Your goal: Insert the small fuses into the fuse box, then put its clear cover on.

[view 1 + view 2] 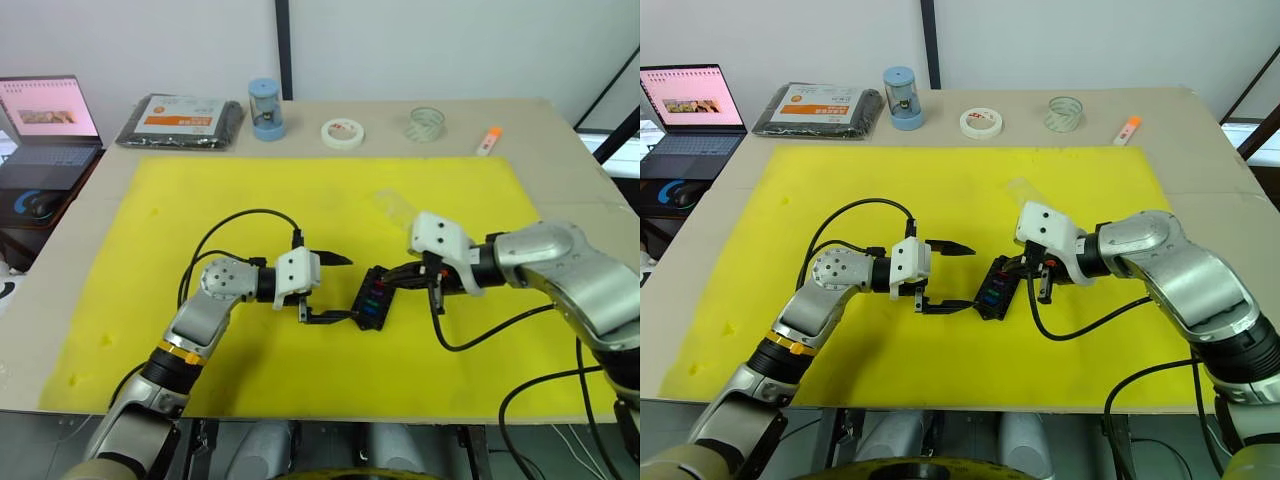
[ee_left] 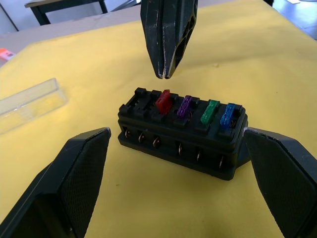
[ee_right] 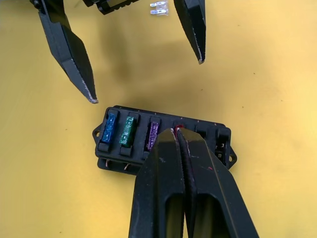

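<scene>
Fuse box [image 1: 372, 301] sits mid-frame on yellow mat [image 1: 150, 250] w/ blue, green, purple, red fuses [image 2: 193, 107] seated. Right gripper [image 3: 177, 135] pinched closed, empty, tips right at red fuse. Left gripper [image 1: 338, 290] spread wide, just short of box's long side. Clear cover [image 2: 28, 103] lies on mat near the box.

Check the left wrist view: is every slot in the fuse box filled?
No: the fuse box holds four fuses, red, purple, green and blue, and the slots beside the red fuse sit empty.
</scene>
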### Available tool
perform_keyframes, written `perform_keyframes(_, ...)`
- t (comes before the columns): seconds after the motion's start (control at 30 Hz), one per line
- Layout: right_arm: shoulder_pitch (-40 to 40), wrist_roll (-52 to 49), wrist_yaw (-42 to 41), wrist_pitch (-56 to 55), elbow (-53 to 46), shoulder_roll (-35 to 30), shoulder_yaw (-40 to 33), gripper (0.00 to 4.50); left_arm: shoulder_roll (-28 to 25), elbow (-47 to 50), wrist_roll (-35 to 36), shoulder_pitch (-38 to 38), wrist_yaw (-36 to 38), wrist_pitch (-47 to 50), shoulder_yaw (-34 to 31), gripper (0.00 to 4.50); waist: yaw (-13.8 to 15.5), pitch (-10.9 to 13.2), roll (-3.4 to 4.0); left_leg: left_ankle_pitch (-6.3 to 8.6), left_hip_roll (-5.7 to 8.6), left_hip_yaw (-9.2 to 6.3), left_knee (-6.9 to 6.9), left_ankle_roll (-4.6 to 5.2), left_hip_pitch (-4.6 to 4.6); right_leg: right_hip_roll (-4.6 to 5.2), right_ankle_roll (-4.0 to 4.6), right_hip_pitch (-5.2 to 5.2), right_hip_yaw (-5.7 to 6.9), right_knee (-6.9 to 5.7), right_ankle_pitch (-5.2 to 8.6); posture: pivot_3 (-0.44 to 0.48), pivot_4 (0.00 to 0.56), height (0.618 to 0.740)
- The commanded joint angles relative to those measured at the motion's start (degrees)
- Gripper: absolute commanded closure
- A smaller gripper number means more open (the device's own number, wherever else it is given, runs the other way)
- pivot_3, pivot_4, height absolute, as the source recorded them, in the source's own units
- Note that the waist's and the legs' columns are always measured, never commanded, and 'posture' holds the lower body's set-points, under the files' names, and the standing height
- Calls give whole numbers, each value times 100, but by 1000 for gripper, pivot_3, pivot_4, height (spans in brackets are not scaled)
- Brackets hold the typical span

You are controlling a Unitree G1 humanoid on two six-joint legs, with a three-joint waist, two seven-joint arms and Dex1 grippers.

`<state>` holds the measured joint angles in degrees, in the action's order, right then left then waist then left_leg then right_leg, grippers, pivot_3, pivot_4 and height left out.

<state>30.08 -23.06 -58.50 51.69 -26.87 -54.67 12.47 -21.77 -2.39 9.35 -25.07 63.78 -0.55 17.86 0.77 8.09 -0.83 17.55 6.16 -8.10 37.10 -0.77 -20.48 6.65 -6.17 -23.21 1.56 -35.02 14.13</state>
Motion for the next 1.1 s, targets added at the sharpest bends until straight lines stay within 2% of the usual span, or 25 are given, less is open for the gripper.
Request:
perform_keyframes(0.03,7,67,110,-152,-119,67,-74,4468,-1,48,77,-104,44,-36,-22,0,0,0,0,0,0,0,0,0,0,0,0,0,0,0,0,0,150,740)
perform_keyframes(0.8,-482,421,428,-403,229,310,300,4468,-74,72,34,-112,83,-9,-19,0,-5,-1,-1,0,-1,0,0,0,7,-2,0,6,0,0,0,0,150,740)
perform_keyframes(1.1,-636,400,294,-378,152,251,374,4468,-119,103,35,-102,80,1,-36,0,-3,-6,-3,0,-1,-1,0,0,11,-2,0,11,0,0,0,0,150,740)
